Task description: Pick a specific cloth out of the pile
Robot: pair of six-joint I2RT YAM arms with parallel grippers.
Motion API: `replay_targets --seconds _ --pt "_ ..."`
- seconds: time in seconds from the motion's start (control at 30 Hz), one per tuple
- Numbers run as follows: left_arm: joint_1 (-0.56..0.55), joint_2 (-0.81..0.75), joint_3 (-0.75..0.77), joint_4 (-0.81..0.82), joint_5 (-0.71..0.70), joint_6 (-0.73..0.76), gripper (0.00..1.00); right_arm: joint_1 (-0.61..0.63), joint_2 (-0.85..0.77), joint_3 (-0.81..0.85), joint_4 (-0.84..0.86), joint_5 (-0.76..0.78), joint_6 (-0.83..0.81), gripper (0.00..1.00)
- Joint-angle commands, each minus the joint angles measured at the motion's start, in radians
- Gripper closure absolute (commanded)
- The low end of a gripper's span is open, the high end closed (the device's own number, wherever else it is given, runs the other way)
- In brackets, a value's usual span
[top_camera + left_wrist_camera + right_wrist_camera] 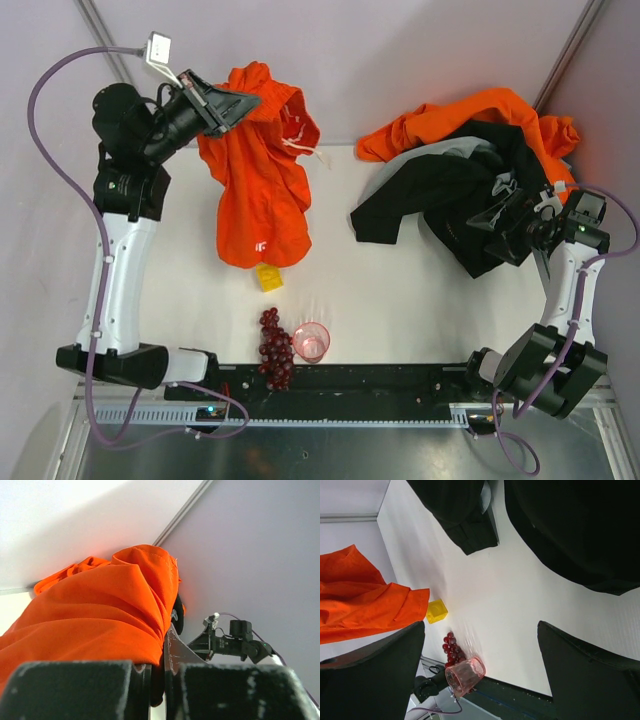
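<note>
The cloth is being clamped by the closed left tool, draping below it toward the table. The right tool is being held spread wide, empty, over the pile.

Clad in glossy white along the long links of the left arm and the right arm; black at the round joint housings and at the blocky bases bolted to the table edge. Marked with a tiny green light on one joint of each. Trailed by a grey-purple cable looping wide off the left side up to a small white box, and by a second cable curling below the right base. Tipped with a black left gripper and a black right gripper. Finished in matt, grainy black on the broad wedge-shaped right fingers; scuffed whitish on the left fingers.
</note>
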Motion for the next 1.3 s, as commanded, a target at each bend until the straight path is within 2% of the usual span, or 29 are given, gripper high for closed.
replay_targets --seconds 0.0,0.3,0.57,0.67,1.03,1.27 --pt "0.081 0.023 0.017 0.048 0.088 -0.019 0.99 -0.001 -0.011 -0.001 0.019 0.019 -0.017 0.01" --pt "0.163 0.170 0.175 0.044 0.182 -0.043 0.99 0.057 -0.018 0.000 0.035 0.086 -0.007 0.01" --pt "0.219 0.207 0.169 0.015 0.182 0.001 0.99 0.094 -0.008 0.000 0.041 0.126 -0.007 0.01" --pt "0.222 0.193 0.098 0.003 0.155 0.039 0.99 0.110 -0.003 -0.001 0.041 0.144 -0.008 0.01" --pt "0.230 0.098 -0.338 -0.003 -0.032 0.164 0.99 0.170 0.020 0.000 0.044 0.204 -0.008 0.01" --pt "0.253 0.125 -0.496 -0.003 -0.074 0.180 0.99 0.197 0.020 -0.008 0.048 0.224 -0.005 0.01"
